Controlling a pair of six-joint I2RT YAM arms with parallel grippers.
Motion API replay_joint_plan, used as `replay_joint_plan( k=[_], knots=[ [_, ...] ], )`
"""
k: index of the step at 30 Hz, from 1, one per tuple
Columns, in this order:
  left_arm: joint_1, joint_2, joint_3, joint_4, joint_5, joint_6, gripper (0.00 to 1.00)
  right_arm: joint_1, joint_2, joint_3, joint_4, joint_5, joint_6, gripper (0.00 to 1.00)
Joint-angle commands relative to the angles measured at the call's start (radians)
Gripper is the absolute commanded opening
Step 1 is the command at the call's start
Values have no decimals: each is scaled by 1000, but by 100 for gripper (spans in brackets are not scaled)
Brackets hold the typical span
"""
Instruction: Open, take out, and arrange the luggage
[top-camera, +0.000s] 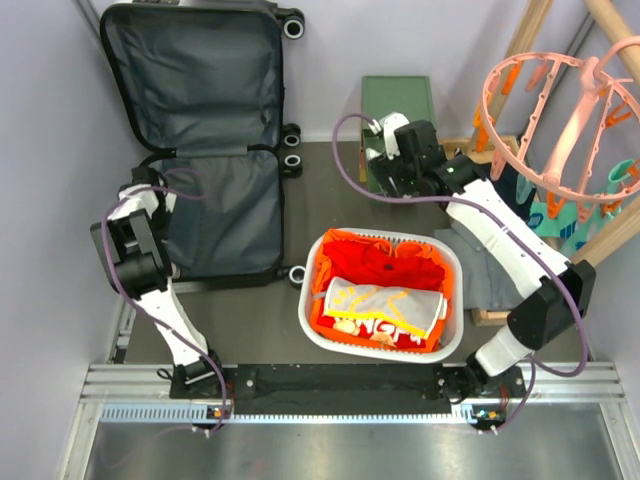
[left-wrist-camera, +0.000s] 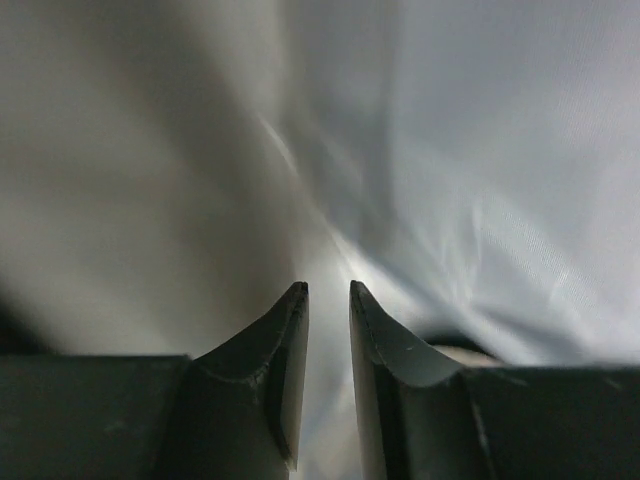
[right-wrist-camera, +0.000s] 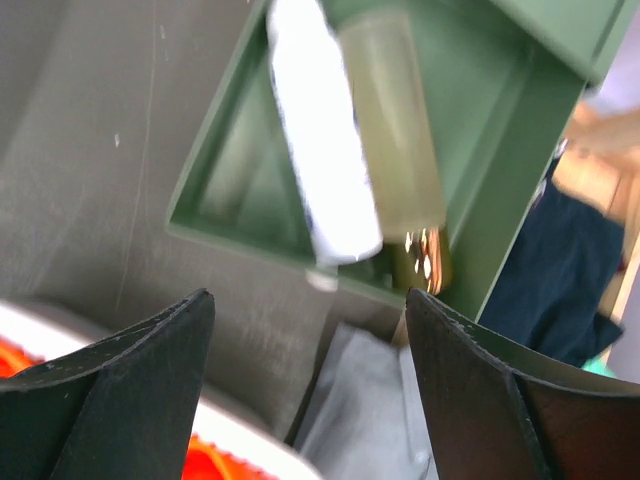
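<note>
The luggage (top-camera: 200, 120) lay open at the far left of the table (top-camera: 250, 325). Its lid stood up against the back wall and its lower half lay flat, grey lining showing in both. Its wheels faced right, toward the middle of the table.

My left gripper (left-wrist-camera: 328, 288) was at the left edge of the flat half, nose down in the lining. On the wrist camera the fingers (left-wrist-camera: 285, 350) stood nearly together, with only a thin slit between them. Pale creased fabric filled the view, its folds running toward the tips. I could not tell whether any fabric was pinched in that slit.

My right gripper (right-wrist-camera: 308, 295) hung over the front of the green box (top-camera: 397, 100) at the back of the table, well apart from the luggage. Its fingers stood wide apart with nothing between them. Below them I saw an open green drawer (right-wrist-camera: 230, 200) holding a white roll (right-wrist-camera: 315, 130) and a clear yellowish bottle (right-wrist-camera: 395, 130), side by side.

The basket (top-camera: 400, 236) sat near the table's front, just right of the luggage's near corner. It was full of red and orange clothes with a grey printed shirt (top-camera: 385, 305) on top. A grey cloth (top-camera: 480, 270) lay just beside it on the right. A pink hanger ring (top-camera: 560, 110) stood at the far right.
</note>
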Motion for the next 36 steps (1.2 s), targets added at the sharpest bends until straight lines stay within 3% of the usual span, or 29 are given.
replay_joint_plan(
  k=[1,5,10,15,21,30,36],
  knots=[
    [-4,-93,-119,-41,-12,-4,29,7,-80,-54,-49,25,94,73],
    [-4,-109,-118,-34,29,-25,30,7,-98,-131,-46,-21,155,64],
    [-23,-133,-78,-99,241,-56,31,3,-66,-188,49,-64,212,42],
    [-121,-152,-115,-88,247,-76,31,-39,24,-171,128,-85,243,24],
    [-135,-190,-115,-99,278,-68,32,-54,84,-160,262,-47,249,18],
    [-135,-230,-121,-105,269,-56,31,-66,154,-84,402,-16,293,18],
    [-136,-238,-115,-107,267,-54,32,-91,233,-5,460,5,238,18]
  ],
)
